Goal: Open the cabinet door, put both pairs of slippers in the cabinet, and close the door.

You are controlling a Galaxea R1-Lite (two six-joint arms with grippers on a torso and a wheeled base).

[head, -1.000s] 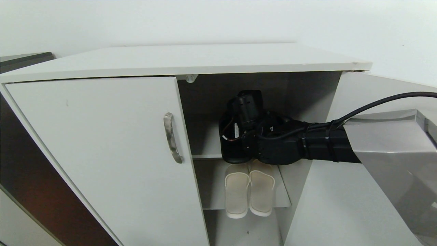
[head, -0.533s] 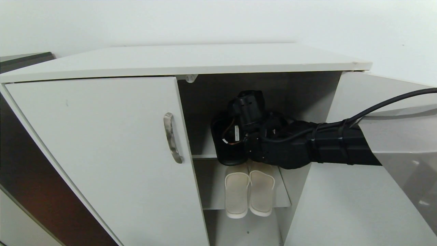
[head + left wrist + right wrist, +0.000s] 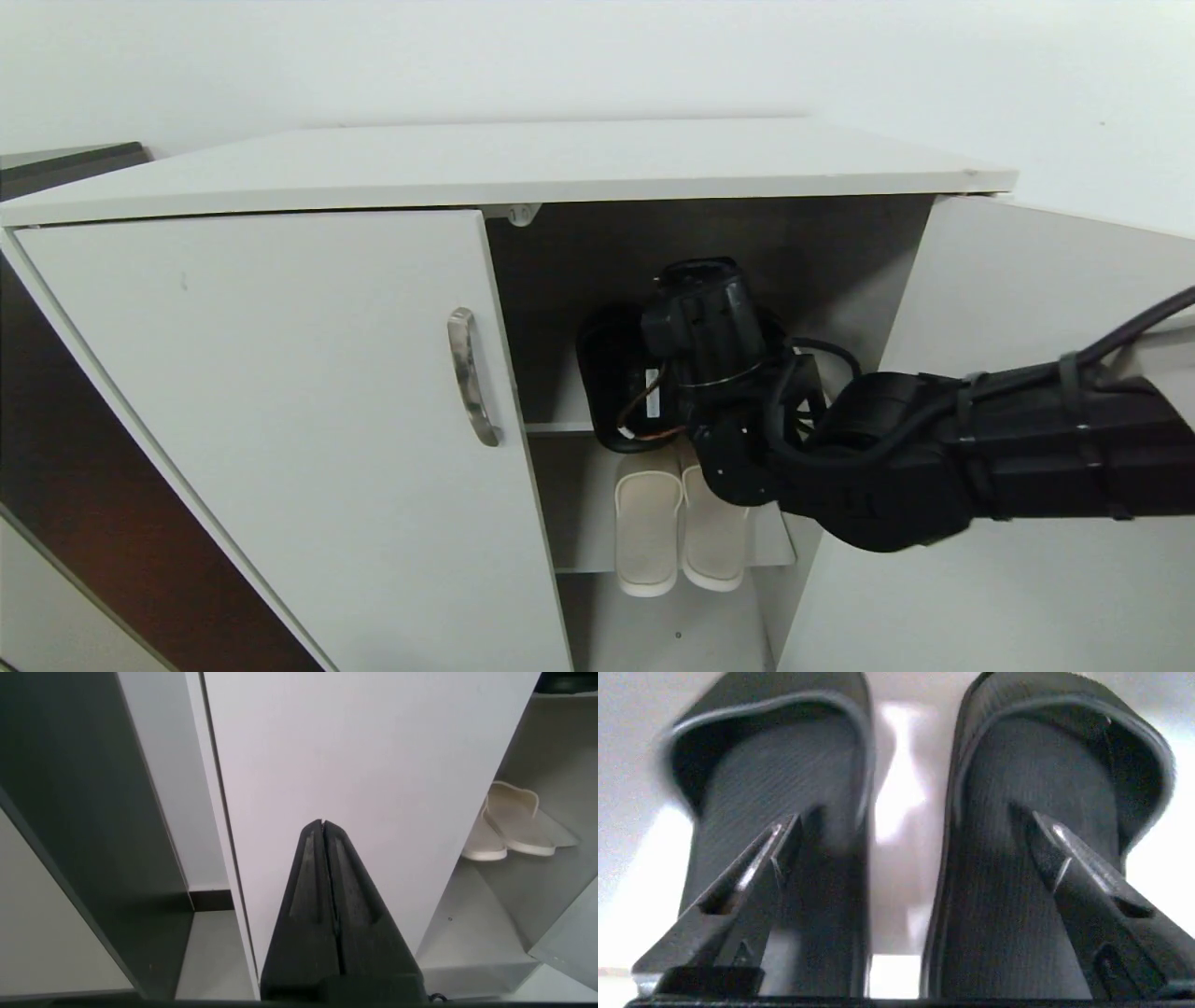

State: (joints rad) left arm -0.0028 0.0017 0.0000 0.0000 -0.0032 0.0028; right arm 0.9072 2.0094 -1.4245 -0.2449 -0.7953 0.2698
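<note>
Standing open in the head view, the right door (image 3: 1008, 280) of the cabinet (image 3: 523, 168) admits the right arm (image 3: 980, 467) to the upper shelf (image 3: 558, 428), where black slippers (image 3: 602, 373) sit. White slippers (image 3: 681, 532) lie on the lower shelf (image 3: 579, 523).

Left wrist view: the left gripper (image 3: 322, 824) is pressed together, empty, facing the closed door (image 3: 374, 756).

Right wrist view: the right gripper (image 3: 913, 826) is spread, a finger over each black slipper, gripping nothing.

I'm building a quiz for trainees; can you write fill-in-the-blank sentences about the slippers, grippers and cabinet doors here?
The white slippers lie on the shelf ___ the black slippers. Over the black slippers, the right gripper is ___. The left gripper is ___. The cabinet's left door is ___.
Missing: below, open, shut, closed.
</note>
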